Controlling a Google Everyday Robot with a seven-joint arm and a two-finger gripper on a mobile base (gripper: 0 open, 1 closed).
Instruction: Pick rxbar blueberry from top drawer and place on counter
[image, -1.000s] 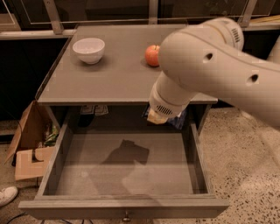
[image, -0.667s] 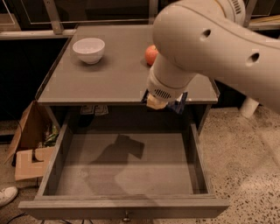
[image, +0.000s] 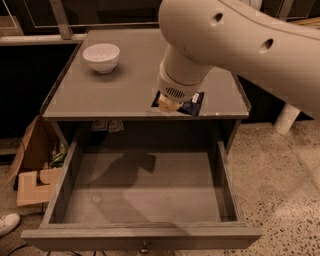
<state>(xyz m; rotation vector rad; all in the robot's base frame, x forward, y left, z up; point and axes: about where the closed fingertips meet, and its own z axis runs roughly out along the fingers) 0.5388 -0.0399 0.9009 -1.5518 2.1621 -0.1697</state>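
Observation:
My gripper sits under the big white arm, just above the front right part of the counter. It is shut on the rxbar blueberry, whose dark navy wrapper pokes out to the right below the wrist, close over the counter top. The wrist hides most of the fingers. The top drawer stands pulled fully out below, with a bare grey bottom and a small metal knob on its front.
A white bowl stands on the counter at the back left. An open cardboard box and a white shoe lie on the floor to the left. A white post stands at the right.
The arm has moved back and left from over the drawer's rear edge to over the counter, carrying the bar with it. The arm now hides the red-orange apple.

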